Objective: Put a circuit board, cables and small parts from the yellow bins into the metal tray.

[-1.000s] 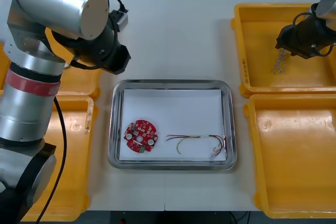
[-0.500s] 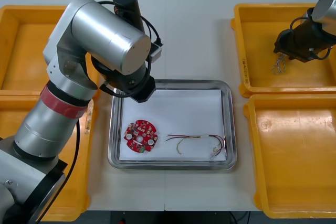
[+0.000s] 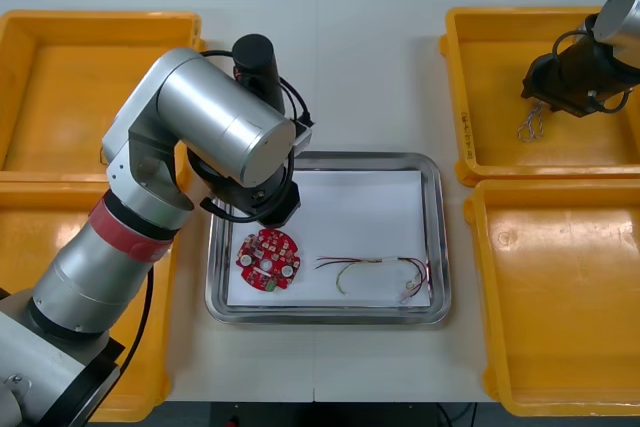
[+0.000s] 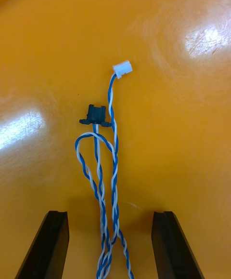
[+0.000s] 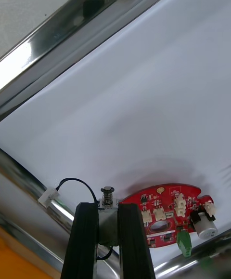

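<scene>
The table (image 3: 370, 67) is pale and matt, with glossy moulded bins down each side. The left bins (image 3: 60, 107) look bare where I can see into them. My left gripper (image 5: 109, 214) hangs low over the far-left part of the tray (image 3: 325, 157), beside its rim, fingers clamped on a part (image 5: 107, 194): a small metal block with a sprung pin on top. A thin black lead (image 5: 77, 182) loops from it to a white plug. I hold it upright and low, I judge, so it can be set on the tray's white liner rather than dropped on the shiny, rounded rim. Just beside my fingers lies the board (image 5: 166, 209), a round red disc studded with white sockets and a green block. Further right in the tray the red and yellow cable (image 3: 380, 272) lies in a loose curl. Over the far right bin (image 3: 480, 67) my right gripper (image 4: 109, 221) has its fingers apart, straddling the blue and white cable (image 4: 103, 173), a twisted pair lying looped on the slick floor. I judge that places it for a pinch across the strands.
</scene>
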{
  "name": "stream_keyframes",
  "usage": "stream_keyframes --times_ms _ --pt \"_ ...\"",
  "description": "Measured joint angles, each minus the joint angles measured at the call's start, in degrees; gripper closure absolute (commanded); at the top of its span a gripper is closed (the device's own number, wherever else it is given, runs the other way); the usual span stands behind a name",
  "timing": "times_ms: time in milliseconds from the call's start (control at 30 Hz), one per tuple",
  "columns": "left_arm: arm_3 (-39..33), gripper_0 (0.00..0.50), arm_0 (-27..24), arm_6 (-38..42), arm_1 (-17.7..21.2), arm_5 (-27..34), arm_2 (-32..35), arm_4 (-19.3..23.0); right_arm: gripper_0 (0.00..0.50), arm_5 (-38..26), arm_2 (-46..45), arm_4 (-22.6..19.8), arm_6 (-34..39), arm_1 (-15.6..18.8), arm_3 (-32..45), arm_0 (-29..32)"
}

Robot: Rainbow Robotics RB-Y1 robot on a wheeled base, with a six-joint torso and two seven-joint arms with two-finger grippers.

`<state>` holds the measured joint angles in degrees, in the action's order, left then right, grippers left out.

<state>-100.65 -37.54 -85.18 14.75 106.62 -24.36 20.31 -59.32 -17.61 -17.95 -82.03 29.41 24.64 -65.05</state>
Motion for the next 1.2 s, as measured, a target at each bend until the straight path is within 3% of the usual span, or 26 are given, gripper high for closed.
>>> stream_keyframes --times_ms 967,1033,1067,1100,1133,1200 --pt "1.7 0.489 3.0 0.0 1.1 -7.7 -1.1 -0.8 0.0 0.8 1.2 0.0 -4.9 -0.2 0.0 0.2" --pt "1.7 0.157 3.0 0.0 1.1 -7.8 -1.1 -0.8 0.141 1.3 1.2 0.0 -4.9 -0.3 0.0 0.2" --pt "1.7 0.112 3.1 0.0 1.1 -7.8 -1.1 -0.8 0.187 1.5 1.2 0.0 -4.9 -0.3 0.0 0.2" --pt "1.7 0.0 3.1 0.0 1.1 -7.8 -1.1 -0.8 0.285 1.7 1.2 0.0 -5.0 -0.3 0.0 0.3" --pt "1.7 0.0 3.1 0.0 1.1 -7.9 -1.1 -0.8 0.372 1.9 1.2 0.0 -5.0 -0.3 0.0 0.3" --pt "1.7 0.0 3.2 0.0 1.2 -8.5 -1.1 -0.8 0.469 2.1 1.2 0.0 -5.1 -0.3 0.0 0.4"
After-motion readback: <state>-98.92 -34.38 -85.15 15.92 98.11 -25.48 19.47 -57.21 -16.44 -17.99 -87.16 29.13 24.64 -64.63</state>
